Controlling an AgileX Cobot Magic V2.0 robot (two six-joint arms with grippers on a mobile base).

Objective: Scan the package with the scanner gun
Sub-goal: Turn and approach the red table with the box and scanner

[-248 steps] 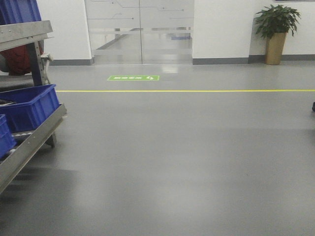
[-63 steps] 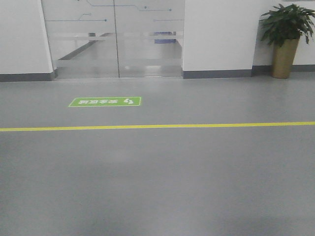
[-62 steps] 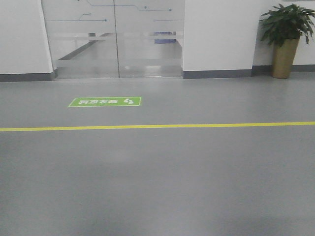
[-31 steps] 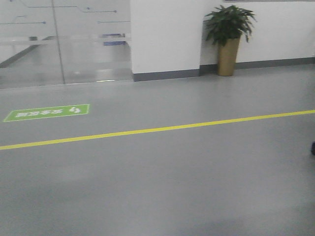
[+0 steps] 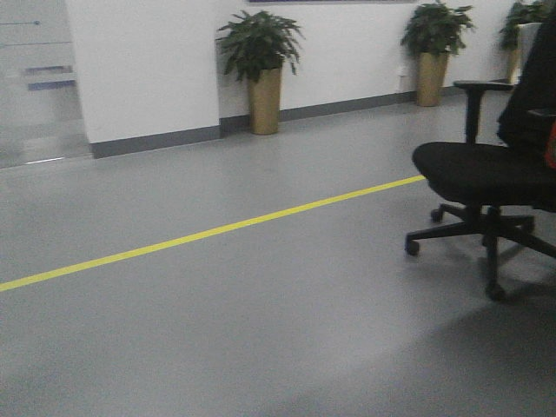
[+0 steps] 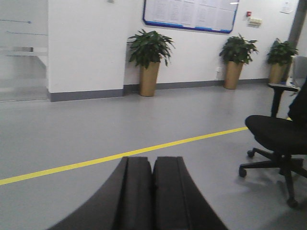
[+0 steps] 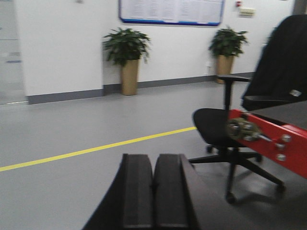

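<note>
The package and the scanner gun are out of view in every frame. My left gripper (image 6: 152, 160) is shut, its black fingers pressed together with nothing between them, pointing out over grey floor. My right gripper (image 7: 153, 158) is also shut and holds nothing, pointing over the same floor towards a black office chair (image 7: 225, 127).
A yellow line (image 5: 217, 230) crosses the grey floor. The black office chair (image 5: 486, 174) stands at the right. Potted plants (image 5: 261, 69) line the white wall. A red frame with metal fittings (image 7: 273, 139) and a dark surface edge sit at the right of the right wrist view.
The front view has swung to the right: the glass doors have mostly left the frame and the green floor sign is out of it, and the office chair and more plants have come in.
</note>
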